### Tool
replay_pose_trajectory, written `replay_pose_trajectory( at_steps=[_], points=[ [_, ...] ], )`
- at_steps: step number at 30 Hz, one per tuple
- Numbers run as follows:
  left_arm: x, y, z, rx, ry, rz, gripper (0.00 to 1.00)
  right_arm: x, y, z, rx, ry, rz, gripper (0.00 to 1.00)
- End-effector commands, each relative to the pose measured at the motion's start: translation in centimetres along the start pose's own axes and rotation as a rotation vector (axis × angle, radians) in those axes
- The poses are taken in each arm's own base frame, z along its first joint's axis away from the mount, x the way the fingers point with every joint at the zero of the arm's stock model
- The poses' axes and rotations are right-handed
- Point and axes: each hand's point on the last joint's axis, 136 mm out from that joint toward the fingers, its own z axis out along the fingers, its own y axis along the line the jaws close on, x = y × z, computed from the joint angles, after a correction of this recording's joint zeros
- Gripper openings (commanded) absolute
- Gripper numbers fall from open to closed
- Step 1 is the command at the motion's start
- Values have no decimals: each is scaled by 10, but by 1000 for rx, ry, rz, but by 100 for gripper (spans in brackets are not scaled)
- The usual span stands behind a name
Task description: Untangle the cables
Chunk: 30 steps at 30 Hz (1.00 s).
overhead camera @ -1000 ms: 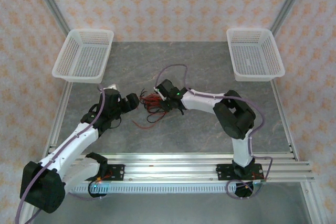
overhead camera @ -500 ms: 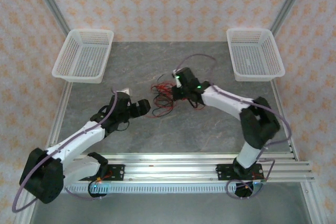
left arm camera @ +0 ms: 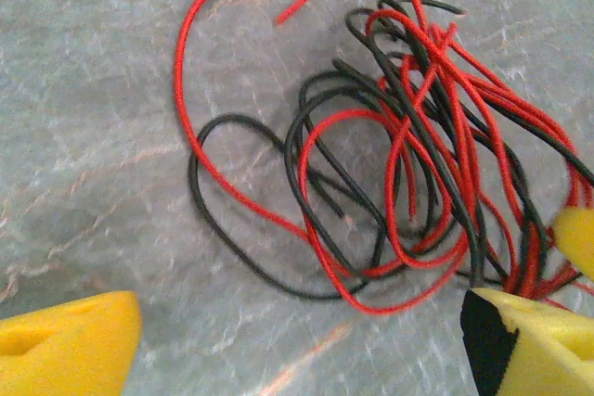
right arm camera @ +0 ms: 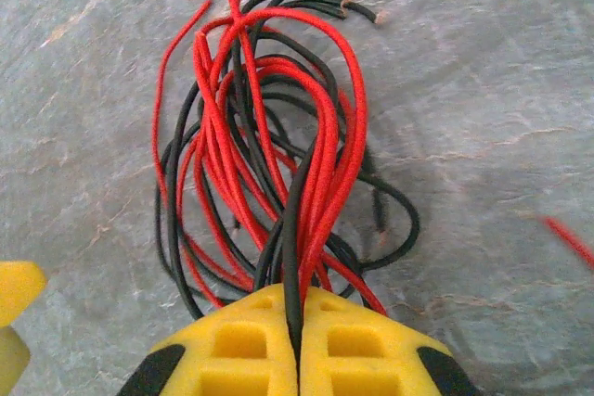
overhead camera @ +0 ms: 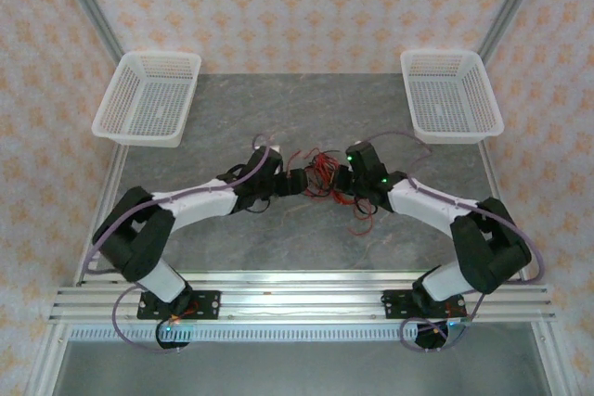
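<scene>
Both arms are moving over the counter (overhead camera: 278, 243): our left arm (overhead camera: 200, 199) is swinging in from the left, while our right arm (overhead camera: 422, 203) is shifting rightward and taking the cables (overhead camera: 320, 173) along. Our right jaws, narrowing over the last second, are now pinching a bunch of red and black strands. Our left jaws are standing wide, with loose loops lying on the counter between them. We are judging the tangle ready to pull apart.

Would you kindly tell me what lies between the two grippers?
In the top view, the tangled cables lie between the left gripper and the right gripper.
</scene>
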Motion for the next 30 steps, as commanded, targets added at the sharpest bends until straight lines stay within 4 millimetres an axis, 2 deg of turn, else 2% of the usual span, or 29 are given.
replay_pose_trajectory(
  at_steps=[1, 6, 9, 13, 17, 18, 21, 23, 25, 30],
  points=[
    [-15, 6, 5, -65, -54, 11, 89, -16, 3, -11, 12, -61, 8, 3],
    [-27, 10, -4, -109, -97, 5, 85, -22, -13, -9, 125, -69, -107, 4],
    [-33, 17, -14, -140, -115, 7, 83, -36, -7, -4, 143, -82, -229, 4],
    [-42, 29, -35, -170, -162, -10, 83, -51, 28, 6, 62, -30, -299, 4],
    [-51, 41, -63, -201, -212, -19, 83, -53, 64, 5, -92, 6, -215, 5],
    [-53, 43, -70, -210, -223, -16, 84, -53, 67, 5, -107, 6, -186, 9],
    [-57, 45, -85, -215, -242, -2, 85, -54, 48, 11, -17, -7, -149, 29],
    [-59, 41, -91, -201, -244, 8, 85, -53, 34, 13, 46, -16, -149, 37],
    [-58, 37, -94, -180, -240, 12, 85, -51, 27, 10, 74, -20, -155, 40],
    [-56, 28, -96, -147, -231, 17, 83, -57, 15, -9, 144, -61, -224, 38]
  ],
)
